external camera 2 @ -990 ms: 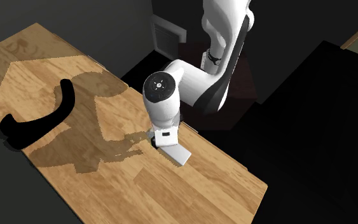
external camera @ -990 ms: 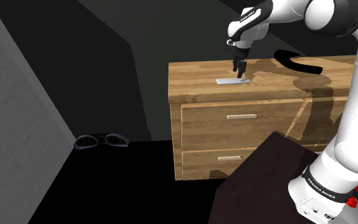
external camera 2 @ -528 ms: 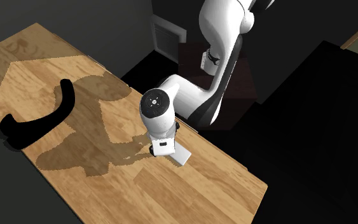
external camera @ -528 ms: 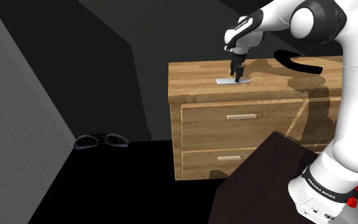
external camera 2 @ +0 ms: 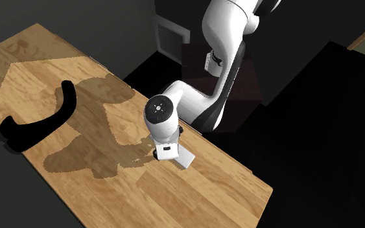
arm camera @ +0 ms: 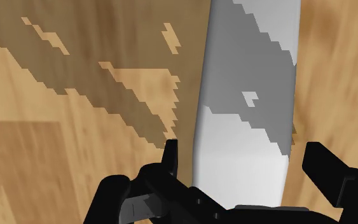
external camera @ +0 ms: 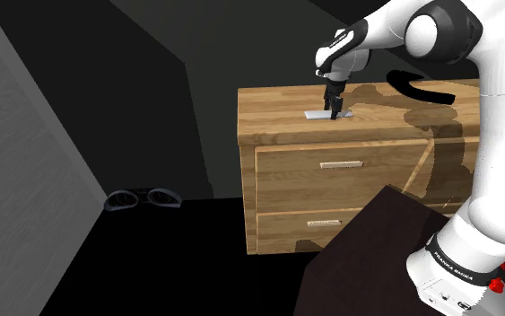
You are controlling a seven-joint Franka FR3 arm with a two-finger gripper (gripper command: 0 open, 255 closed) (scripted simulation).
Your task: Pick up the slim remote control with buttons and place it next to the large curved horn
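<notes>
- Directly beneath the gripper (arm camera: pixel 242 156) lay the remote (arm camera: pixel 250 95), its long axis running crosswise to the finger gap.
- Fingers (arm camera: pixel 170 156) stood apart, straddling its narrow width, seemingly touching neither edge.

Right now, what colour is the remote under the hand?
The remote is plain pale grey, with no pattern; the wrist view shows it best.

The dresser top (external camera: pixel 273 126) is showing smooth, grained wood. The remote (arm camera: pixel 247 146) is appearing plain, smooth grey-white; the horn (external camera 2: pixel 41 123), matt black.
</notes>
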